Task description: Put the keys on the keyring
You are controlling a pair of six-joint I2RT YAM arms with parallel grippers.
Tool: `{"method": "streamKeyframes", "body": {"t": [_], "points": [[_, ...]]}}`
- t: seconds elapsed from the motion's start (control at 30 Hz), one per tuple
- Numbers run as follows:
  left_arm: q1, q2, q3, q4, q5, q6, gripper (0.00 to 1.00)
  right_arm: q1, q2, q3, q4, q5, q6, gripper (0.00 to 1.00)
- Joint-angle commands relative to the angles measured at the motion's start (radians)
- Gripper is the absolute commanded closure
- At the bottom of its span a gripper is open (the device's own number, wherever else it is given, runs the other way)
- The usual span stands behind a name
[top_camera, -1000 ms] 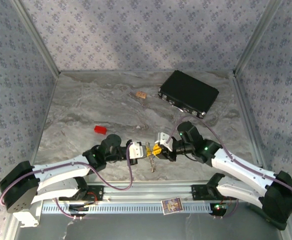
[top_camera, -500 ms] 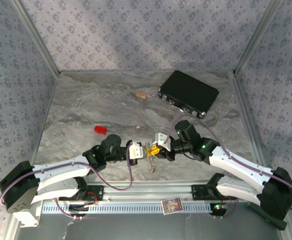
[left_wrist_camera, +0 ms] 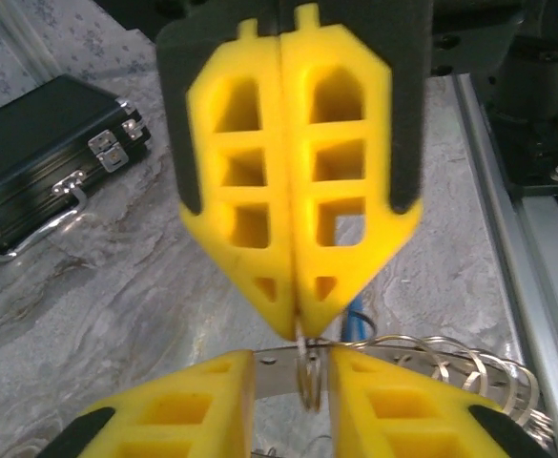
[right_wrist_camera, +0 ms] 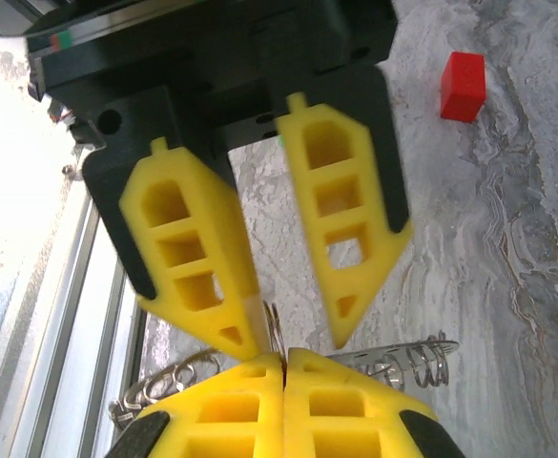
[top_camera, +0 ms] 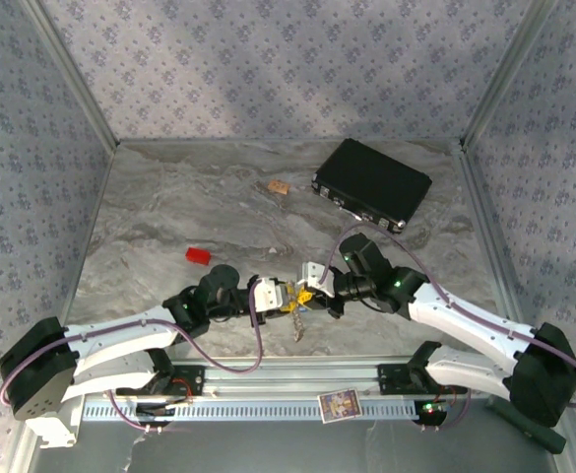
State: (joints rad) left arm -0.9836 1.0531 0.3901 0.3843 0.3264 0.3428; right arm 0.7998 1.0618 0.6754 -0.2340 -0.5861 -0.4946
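Pinching keyring [left_wrist_camera: 441, 345], right pincer [left_wrist_camera: 298, 329] closed.

The top external camera sits above and behind the arm bases, looking down and forward over the whole counter [top_camera: 169, 217]. Each wrist camera sits close behind its own fingers. The left gripper [left_wrist_camera: 293, 367] view faces the black case [left_wrist_camera: 31, 162]. The right gripper [right_wrist_camera: 283, 361] view faces the red block [right_wrist_camera: 463, 86]. All three views share the keyring [left_wrist_camera: 307, 377] between both grippers.

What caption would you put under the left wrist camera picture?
Shut right fingers pinch the keyring between the parted left fingers, a black case lying beyond.
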Motion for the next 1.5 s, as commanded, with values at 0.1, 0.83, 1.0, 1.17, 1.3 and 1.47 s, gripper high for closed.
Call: {"method": "streamKeyframes", "body": {"t": [0.1, 0.83, 1.0, 1.17, 1.3, 1.47], "points": [[-0.001, -0.036, 0.046, -0.063, -0.021, -0.014, 0.74, 0.021, -0.004, 0.099, -0.153, 0.053, -0.085, 1.0], [-0.001, -0.043, 0.043, -0.028, 0.02, -0.059, 1.0, 0.02, -0.009, 0.097, -0.127, 0.087, 0.006, 0.68], [0.003, -0.042, 0.001, 0.066, 0.021, -0.089, 1.0, -0.021, -0.087, -0.023, 0.014, 0.042, 0.143, 0.65], [0.005, -0.031, -0.013, 0.107, 0.03, -0.087, 1.0, -0.022, -0.085, -0.075, 0.098, 0.021, 0.223, 0.65], [0.005, -0.032, -0.016, 0.114, 0.038, -0.083, 1.0, -0.022, -0.052, -0.081, 0.125, 0.018, 0.244, 0.65], [0.005, -0.037, -0.017, 0.112, 0.043, -0.08, 1.0, -0.024, -0.044, -0.082, 0.129, 0.02, 0.238, 0.73]]}}
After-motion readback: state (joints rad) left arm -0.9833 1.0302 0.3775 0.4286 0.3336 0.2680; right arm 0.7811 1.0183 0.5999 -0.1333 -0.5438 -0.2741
